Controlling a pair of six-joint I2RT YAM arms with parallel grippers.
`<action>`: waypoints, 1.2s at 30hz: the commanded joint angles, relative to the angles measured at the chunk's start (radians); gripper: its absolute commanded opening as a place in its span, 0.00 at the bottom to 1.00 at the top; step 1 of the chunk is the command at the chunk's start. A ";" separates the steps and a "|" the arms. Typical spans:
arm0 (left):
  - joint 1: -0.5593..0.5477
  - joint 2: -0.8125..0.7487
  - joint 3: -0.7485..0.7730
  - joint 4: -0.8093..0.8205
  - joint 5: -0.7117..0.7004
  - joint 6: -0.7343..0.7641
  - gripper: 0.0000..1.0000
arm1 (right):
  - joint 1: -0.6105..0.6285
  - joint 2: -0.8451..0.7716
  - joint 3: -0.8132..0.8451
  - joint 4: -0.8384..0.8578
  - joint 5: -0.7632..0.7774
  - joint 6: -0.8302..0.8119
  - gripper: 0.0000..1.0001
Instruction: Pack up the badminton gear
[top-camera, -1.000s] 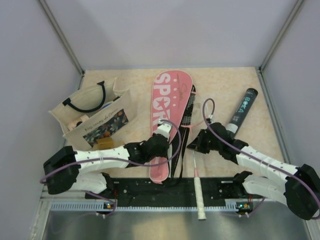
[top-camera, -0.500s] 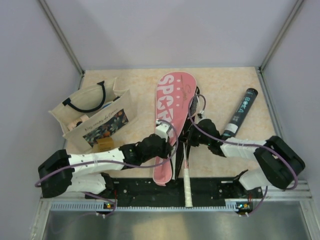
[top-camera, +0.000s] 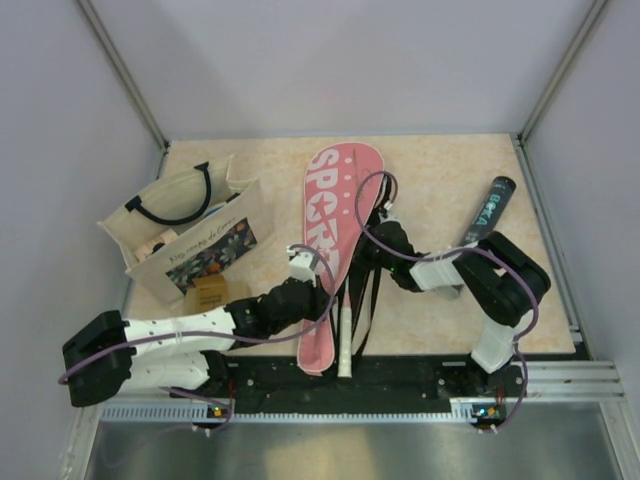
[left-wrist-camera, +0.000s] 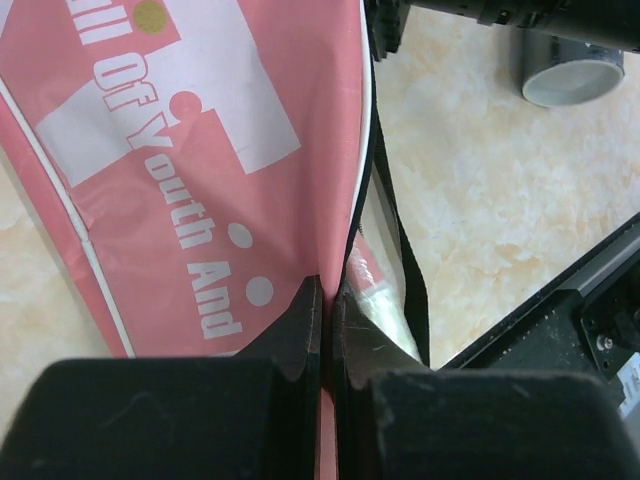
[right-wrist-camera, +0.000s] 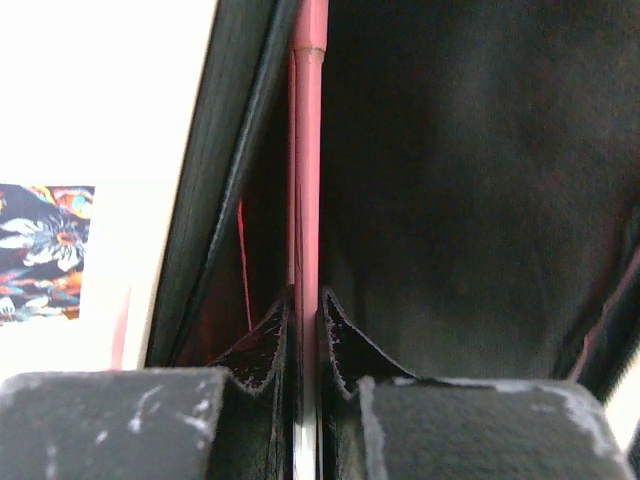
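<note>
The left hand (left-wrist-camera: 325, 300) had its two dark fingers (left-wrist-camera: 303, 322) pinched tight on the right-hand edge of the pink cover (top-camera: 335, 200), down toward the cover's near end. The right hand (right-wrist-camera: 305, 300) was clamped on the thin pink shaft of a racket (right-wrist-camera: 308, 150), with dark fabric close on either side of it. From above, that racket's white grip lay along the cover's right side, pointing at the near edge of the desk (top-camera: 450, 170).

The cover stretched up the middle of the desk, its rounded end toward the far edge, with its black strap (left-wrist-camera: 410, 285) trailing beside it. The black tube (top-camera: 487, 210) lay apart near the right edge. A tote bag (top-camera: 190, 235) and a cardboard box (top-camera: 207, 293) sat by the left edge.

The desk was beige and mottled like stone, closed in by plain pale walls (top-camera: 300, 60). The cover looked smooth and was printed with white letters.
</note>
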 joint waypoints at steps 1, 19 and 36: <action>-0.006 -0.048 -0.017 0.097 0.016 -0.125 0.00 | -0.017 0.070 0.117 0.201 0.063 0.044 0.00; -0.007 -0.106 -0.083 0.187 0.048 -0.288 0.00 | -0.025 0.187 0.260 0.157 0.284 0.142 0.00; -0.007 -0.034 -0.112 0.269 -0.010 -0.274 0.00 | 0.043 0.229 0.292 0.042 0.384 0.167 0.07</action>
